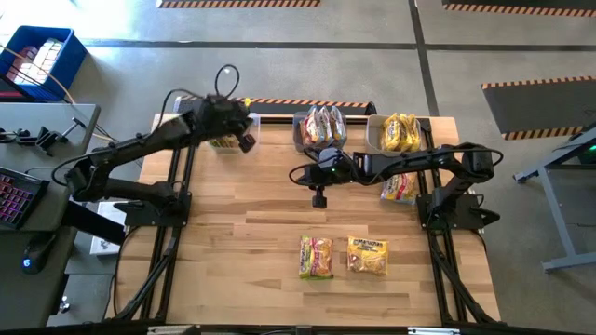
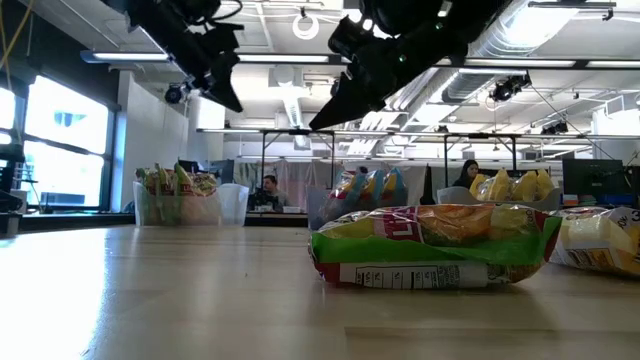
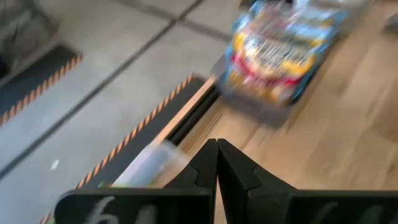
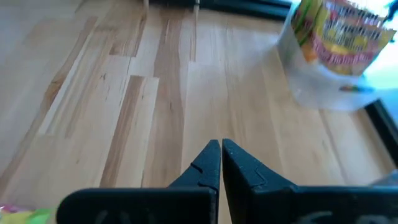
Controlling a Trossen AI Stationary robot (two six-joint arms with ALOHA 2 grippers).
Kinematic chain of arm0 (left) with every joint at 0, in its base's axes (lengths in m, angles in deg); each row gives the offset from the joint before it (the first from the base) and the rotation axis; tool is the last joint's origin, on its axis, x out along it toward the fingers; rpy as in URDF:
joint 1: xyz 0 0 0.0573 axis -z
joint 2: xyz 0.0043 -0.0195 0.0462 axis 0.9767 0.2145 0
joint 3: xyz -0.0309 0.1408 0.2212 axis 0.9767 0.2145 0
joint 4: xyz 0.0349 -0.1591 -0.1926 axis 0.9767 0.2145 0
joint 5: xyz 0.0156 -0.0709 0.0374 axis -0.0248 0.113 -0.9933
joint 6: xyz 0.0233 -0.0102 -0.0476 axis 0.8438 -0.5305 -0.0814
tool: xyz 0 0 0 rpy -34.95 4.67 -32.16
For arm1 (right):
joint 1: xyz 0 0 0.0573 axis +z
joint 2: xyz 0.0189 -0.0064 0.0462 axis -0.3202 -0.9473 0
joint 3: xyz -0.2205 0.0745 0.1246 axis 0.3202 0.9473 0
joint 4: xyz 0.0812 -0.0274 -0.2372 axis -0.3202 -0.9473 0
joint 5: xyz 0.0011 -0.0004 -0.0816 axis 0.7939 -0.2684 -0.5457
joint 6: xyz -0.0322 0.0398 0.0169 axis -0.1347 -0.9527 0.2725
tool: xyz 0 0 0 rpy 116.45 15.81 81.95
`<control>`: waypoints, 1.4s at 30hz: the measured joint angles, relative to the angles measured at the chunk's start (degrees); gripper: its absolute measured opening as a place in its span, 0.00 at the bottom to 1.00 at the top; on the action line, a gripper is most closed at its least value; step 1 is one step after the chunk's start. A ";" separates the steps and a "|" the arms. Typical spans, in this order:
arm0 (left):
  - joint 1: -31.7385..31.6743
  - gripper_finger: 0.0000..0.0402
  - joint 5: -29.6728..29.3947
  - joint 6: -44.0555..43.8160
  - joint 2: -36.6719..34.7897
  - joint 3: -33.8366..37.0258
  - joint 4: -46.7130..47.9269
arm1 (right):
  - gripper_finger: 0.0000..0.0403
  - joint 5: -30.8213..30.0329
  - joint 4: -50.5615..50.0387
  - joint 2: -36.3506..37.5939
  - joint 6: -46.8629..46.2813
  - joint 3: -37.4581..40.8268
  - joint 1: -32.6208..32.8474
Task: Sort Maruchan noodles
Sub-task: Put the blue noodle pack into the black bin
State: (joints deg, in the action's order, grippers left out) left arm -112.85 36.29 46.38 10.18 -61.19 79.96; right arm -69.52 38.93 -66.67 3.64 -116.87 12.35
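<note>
Three loose noodle packets lie flat on the table: a green-red one, a yellow one beside it, and a yellow-pink one under my right arm. Other packets stand in three clear bins at the far edge: the left bin, the middle bin and the right bin. My left gripper hovers shut beside the left bin, fingers closed in its wrist view. My right gripper hangs shut over bare table in front of the middle bin, fingers together.
The green-red packet fills the foreground of the low view, with both grippers high above the table. Bare wood spans the table's left half and centre. People sit in the room behind the table. Beside the table's left edge stands a desk.
</note>
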 joint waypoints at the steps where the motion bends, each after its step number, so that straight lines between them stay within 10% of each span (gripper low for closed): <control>1: 0.95 0.00 0.02 -0.02 -0.51 1.54 -2.91 | 0.00 -0.02 2.28 -0.01 0.71 1.02 0.00; 12: 10.07 0.00 0.27 -3.28 -4.13 21.13 -36.64 | 0.00 -0.33 9.59 -0.01 0.05 3.31 -1.70; 42: 26.63 0.00 0.04 -8.79 -3.33 34.36 -55.32 | 0.00 -0.22 11.27 -0.03 -4.21 3.29 -1.95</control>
State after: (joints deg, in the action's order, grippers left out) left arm -86.21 36.34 37.59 6.86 -26.83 24.64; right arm -69.74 50.20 -66.70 -0.57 -113.58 10.40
